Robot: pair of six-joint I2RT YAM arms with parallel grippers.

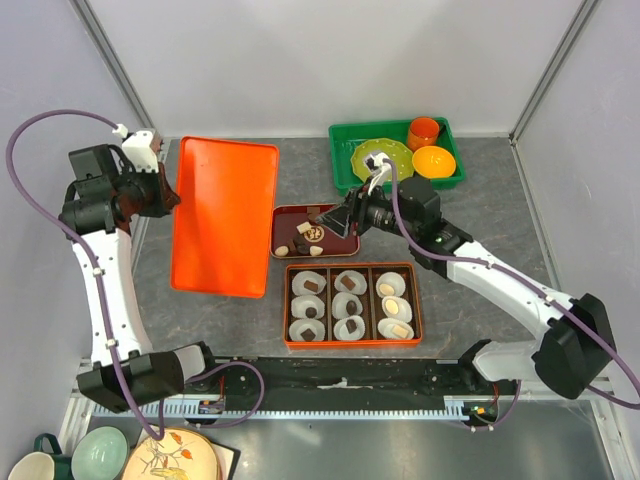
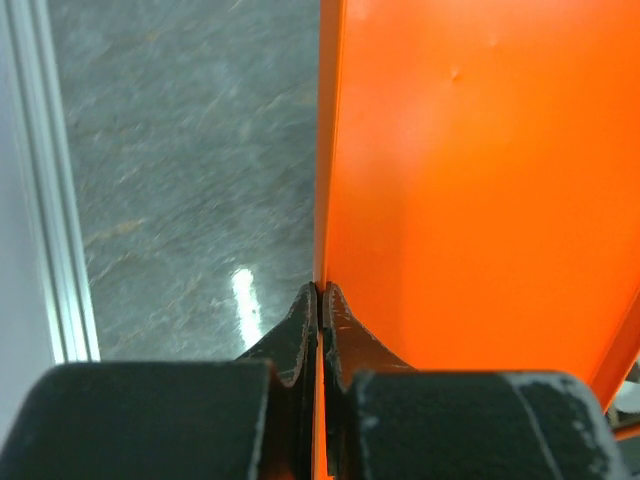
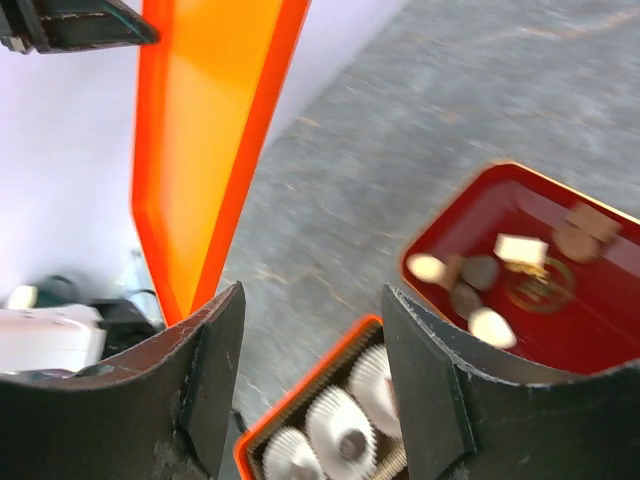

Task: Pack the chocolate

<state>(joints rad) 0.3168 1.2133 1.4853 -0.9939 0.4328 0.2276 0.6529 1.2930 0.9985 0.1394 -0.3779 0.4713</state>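
The chocolate lies in two places. Loose brown and cream pieces (image 1: 300,243) sit in a small red tray (image 1: 290,222), also in the right wrist view (image 3: 492,327). Other pieces sit in white paper cups in an orange box (image 1: 350,265): brown ones (image 1: 312,309) left and middle, cream ones (image 1: 391,289) right. My right gripper (image 1: 325,222) hangs open and empty above the red tray (image 3: 590,330) and the box corner (image 3: 300,395). My left gripper (image 2: 320,292) is shut on the left edge of a large orange lid (image 1: 225,215), which stands tilted (image 3: 200,130).
A green bin (image 1: 340,135) at the back right holds a green plate (image 1: 380,157), an orange cup (image 1: 424,131) and an orange bowl (image 1: 433,161). Bowls and a patterned plate (image 1: 175,458) stand off the table's near left. Grey walls close in both sides.
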